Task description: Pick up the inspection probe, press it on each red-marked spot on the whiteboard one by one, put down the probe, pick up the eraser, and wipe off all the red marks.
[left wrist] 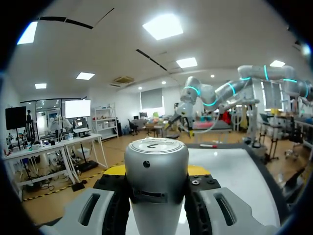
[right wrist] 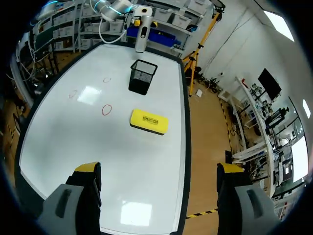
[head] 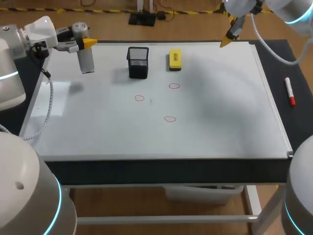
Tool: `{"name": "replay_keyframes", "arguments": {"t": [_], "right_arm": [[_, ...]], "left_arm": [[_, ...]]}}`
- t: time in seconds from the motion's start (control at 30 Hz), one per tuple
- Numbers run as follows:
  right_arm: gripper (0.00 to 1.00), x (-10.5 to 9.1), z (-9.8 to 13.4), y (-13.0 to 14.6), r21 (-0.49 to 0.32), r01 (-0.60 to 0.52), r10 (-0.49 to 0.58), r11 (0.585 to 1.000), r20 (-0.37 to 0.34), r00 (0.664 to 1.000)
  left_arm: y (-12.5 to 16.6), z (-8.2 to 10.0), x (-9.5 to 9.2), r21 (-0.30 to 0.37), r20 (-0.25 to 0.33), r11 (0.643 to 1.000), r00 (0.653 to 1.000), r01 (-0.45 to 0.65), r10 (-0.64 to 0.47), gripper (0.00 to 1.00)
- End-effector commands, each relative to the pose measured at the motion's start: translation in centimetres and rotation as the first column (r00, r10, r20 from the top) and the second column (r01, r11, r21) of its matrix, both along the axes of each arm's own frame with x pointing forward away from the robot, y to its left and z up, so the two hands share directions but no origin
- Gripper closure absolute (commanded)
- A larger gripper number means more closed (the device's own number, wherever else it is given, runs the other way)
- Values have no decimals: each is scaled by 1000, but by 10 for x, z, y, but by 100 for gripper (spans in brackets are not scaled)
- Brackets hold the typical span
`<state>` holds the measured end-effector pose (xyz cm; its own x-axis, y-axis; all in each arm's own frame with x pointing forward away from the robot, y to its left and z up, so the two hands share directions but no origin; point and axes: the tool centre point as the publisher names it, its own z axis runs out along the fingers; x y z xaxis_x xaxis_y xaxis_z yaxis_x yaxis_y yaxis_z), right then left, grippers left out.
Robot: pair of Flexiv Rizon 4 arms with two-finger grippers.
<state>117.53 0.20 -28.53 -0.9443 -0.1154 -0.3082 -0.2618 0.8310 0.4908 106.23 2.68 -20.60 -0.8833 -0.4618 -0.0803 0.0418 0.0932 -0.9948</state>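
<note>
While pinching the probe (head: 86,61) in the left tool (head: 88,44) over the whiteboard's (head: 220,122) far-left corner, with the right tool (right wrist: 159,171) spread, seems past pickup only; yet to press three red marks (head: 169,118), then wipe with the far-edge eraser (head: 175,58).

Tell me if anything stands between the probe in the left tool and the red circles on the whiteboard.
Nothing blocks the nearest red circle. The black mesh pen holder stands close to the straight line from the probe to the red circle by the yellow eraser.
</note>
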Motion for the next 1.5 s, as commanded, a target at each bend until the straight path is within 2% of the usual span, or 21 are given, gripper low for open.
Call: {"name": "replay_keyframes", "arguments": {"t": [0.03, 0.23, 0.37, 0.5, 0.6, 1.5], "right_arm": [[0, 4, -2, 12, -107, -152, 134, 983, -159, 978], [0, 0, -6, 28, -145, -277, 255, 950, -149, 955], [0, 0, -9, 37, -198, -329, 305, 923, -142, 942], [0, -1, -14, 42, -304, -403, 384, 863, -124, 915], [0, -3, -15, 46, -320, -445, 429, 837, -123, 895], [0, -3, -15, 46, -320, -445, 429, 837, -123, 895]], "left_arm": [[-1, 0, 0, -1, 4, 1000, 1000, -4, 4, 100], [-1, 0, 0, -1, 4, 1000, 1000, -4, 4, 100], [-1, 0, 0, -1, 4, 1000, 1000, -4, 4, 100], [-1, 0, 0, -1, 4, 1000, 1000, -4, 4, 100], [-1, 0, 0, -1, 4, 1000, 1000, -4, 4, 100], [-1, 0, 0, -1, 4, 1000, 1000, -4, 4, 100]]}}
